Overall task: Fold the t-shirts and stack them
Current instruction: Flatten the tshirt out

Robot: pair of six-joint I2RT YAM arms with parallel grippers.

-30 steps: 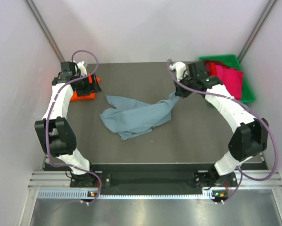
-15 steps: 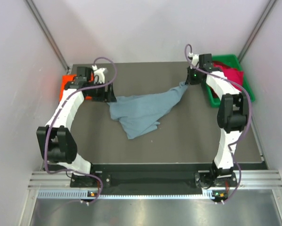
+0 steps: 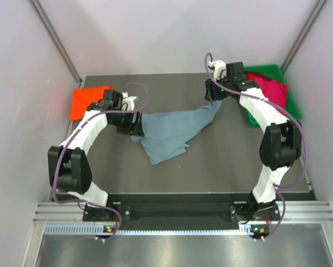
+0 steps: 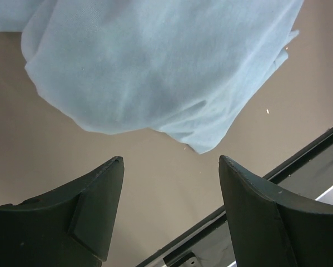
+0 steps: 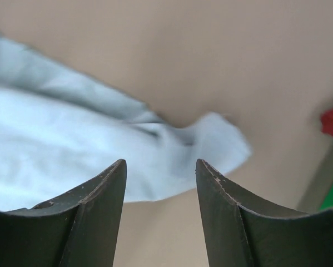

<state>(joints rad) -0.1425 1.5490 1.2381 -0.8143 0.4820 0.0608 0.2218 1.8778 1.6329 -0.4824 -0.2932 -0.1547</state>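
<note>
The slate blue-grey t-shirt [image 3: 172, 129] lies crumpled and unfolded in the middle of the dark table [image 3: 227, 158], one corner stretched out toward the far right. The left gripper [image 3: 134, 125] hovers at the shirt's left edge; the left wrist view shows its claw released, fingers [image 4: 94, 206] spread wide with only bare tabletop between them and the cloth just ahead. The right gripper [image 3: 213, 98] sits over the shirt's far-right corner, likewise released, with the pale cloth lying beneath the gap and nothing pinched. The orange-red t-shirt [image 3: 89, 100] lies flat at the far-left edge of the table, well apart from the blue one. Crimson t-shirts [image 3: 272, 89] are heaped in the green bin [image 3: 293, 108] at the far right.
</note>
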